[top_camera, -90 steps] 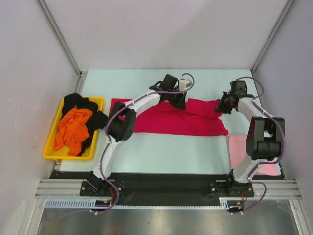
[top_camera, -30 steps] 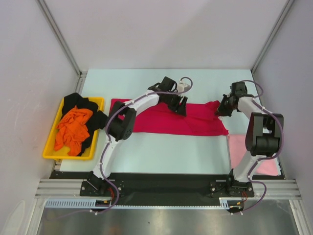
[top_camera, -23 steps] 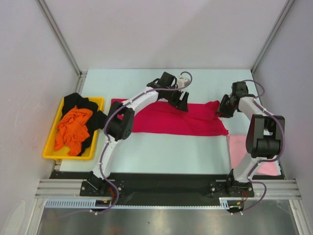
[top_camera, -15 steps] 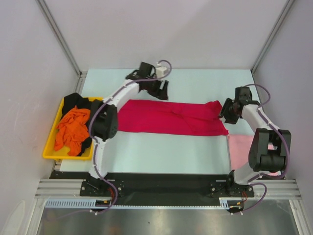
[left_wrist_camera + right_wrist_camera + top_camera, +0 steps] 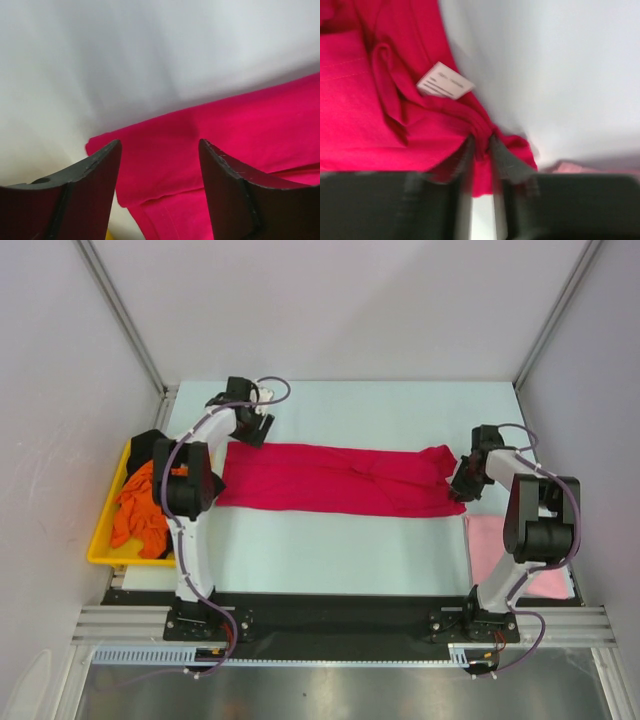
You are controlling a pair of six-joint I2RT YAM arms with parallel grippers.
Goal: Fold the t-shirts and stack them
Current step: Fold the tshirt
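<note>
Crimson t-shirt (image 5: 335, 480), long axis left to right

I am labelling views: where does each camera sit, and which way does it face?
Top external: above and behind the arms, looking down at the table; left arm and right arm show.
Left wrist: on that arm, facing a corner of the crimson t-shirt; open jaws show.
Right wrist: facing its white label; nearly closed jaws show.
All three share that shirt.

White links (image 5: 188, 555), black joints (image 5: 185, 485), purple cables (image 5: 287, 390) — left end effector (image 5: 160, 142) fingers (image 5: 90, 190) dark, wedge-shaped.
</note>
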